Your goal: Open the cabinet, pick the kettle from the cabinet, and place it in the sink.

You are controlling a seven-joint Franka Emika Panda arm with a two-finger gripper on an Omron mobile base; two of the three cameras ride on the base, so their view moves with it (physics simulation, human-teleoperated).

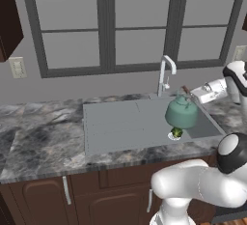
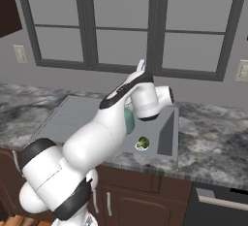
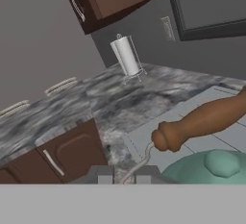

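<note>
In the right base view the robot's own arm stands in front of the kettle; only a narrow teal strip shows beside the forearm, and its handle and spout are hidden. The same arm covers the middle of the sink and most of the faucet, of which only the tip shows.

In the left base view the end effector sits at the kettle's handle; its finger tips are too small to make out. The broccoli piece is in full view just in front of the kettle. The cabinet is cut off by the left edge.

In the hand view the kettle's body is cut off at the bottom.
</note>
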